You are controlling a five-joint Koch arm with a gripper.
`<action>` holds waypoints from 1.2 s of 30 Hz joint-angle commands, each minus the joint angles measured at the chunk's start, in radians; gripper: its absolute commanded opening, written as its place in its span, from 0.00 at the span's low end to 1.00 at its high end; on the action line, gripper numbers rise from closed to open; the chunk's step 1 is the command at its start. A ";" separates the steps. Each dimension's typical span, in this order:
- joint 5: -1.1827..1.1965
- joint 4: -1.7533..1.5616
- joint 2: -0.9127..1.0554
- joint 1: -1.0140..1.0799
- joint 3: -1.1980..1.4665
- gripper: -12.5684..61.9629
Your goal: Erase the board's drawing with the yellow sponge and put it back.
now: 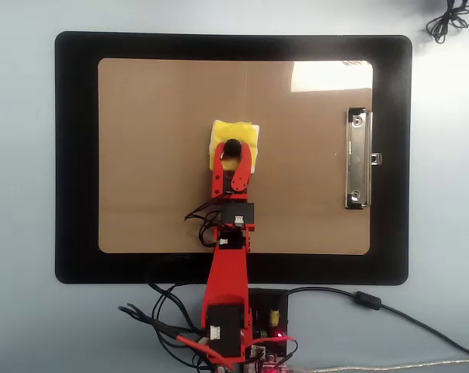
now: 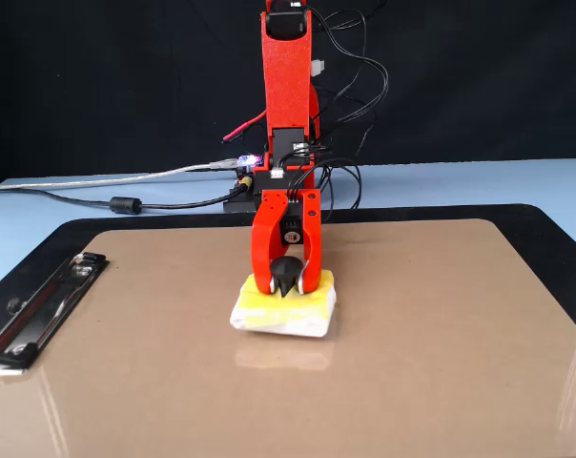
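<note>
The brown board (image 1: 157,155) lies on a black mat, its silver clip (image 1: 359,158) at the right in the overhead view and at the left in the fixed view (image 2: 40,310). The yellow sponge (image 1: 246,134) rests flat on the board near its middle; it also shows in the fixed view (image 2: 298,310). My red gripper (image 1: 232,149) stands over the sponge, its jaws closed around the black knob (image 2: 286,275) in the sponge's centre. No drawing shows on the board; the sponge and arm may cover it.
The black mat (image 1: 75,155) surrounds the board on a pale blue table. The arm's base and cables (image 1: 242,326) sit at the near edge in the overhead view. A bright glare patch (image 1: 328,75) lies on the board's upper right.
</note>
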 commanded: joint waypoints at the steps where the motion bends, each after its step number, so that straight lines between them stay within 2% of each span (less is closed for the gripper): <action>1: -0.026 -0.009 0.104 -0.067 0.138 0.06; 6: -0.084 -0.009 0.374 -0.229 0.396 0.06; 10: -0.138 -0.009 0.440 -0.311 0.454 0.06; 15: -0.132 -0.003 0.351 -0.285 0.351 0.06; 22: -0.006 -0.005 0.164 0.137 0.138 0.06; 26: 0.081 -0.011 0.058 0.225 0.063 0.06; 34: 0.064 -0.034 0.064 0.160 0.110 0.06; 36: 0.061 -0.051 0.020 0.156 0.052 0.06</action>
